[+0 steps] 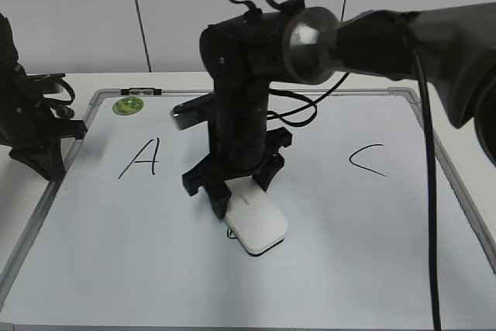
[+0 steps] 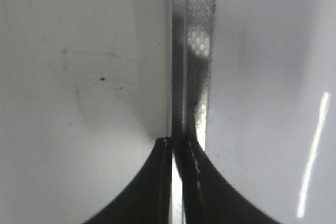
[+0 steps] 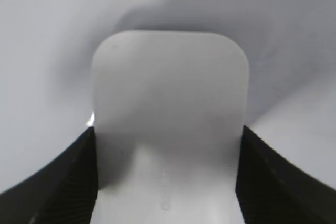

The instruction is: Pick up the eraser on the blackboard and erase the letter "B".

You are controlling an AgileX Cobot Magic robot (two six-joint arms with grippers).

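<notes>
Held flat on the white grey-framed blackboard (image 1: 372, 269) near the tabletop's front edge, the white glossy rounded eraser (image 1: 258, 222) is clamped across its width by the right fingers (image 3: 265, 177), its long axis running forward from them over remnants of the B, while the left fingers (image 2: 157, 182) are seen nearly closed on nothing.

The glossy white rounded-rectangular eraser block (image 1: 257, 220) has a dark underside edge. The large white dry-erase board (image 1: 139, 246) carries a grey metal frame and grey corner caps, with black marker letters "A" (image 1: 140, 157) and "C" (image 1: 367, 159). A small round green magnet (image 1: 129, 105) bears a yellowish pattern. The right end effector (image 1: 242, 191) is matte black; its fingers (image 3: 68, 182) show fine ribbing. The left end effector (image 2: 177, 182) is black too.
</notes>
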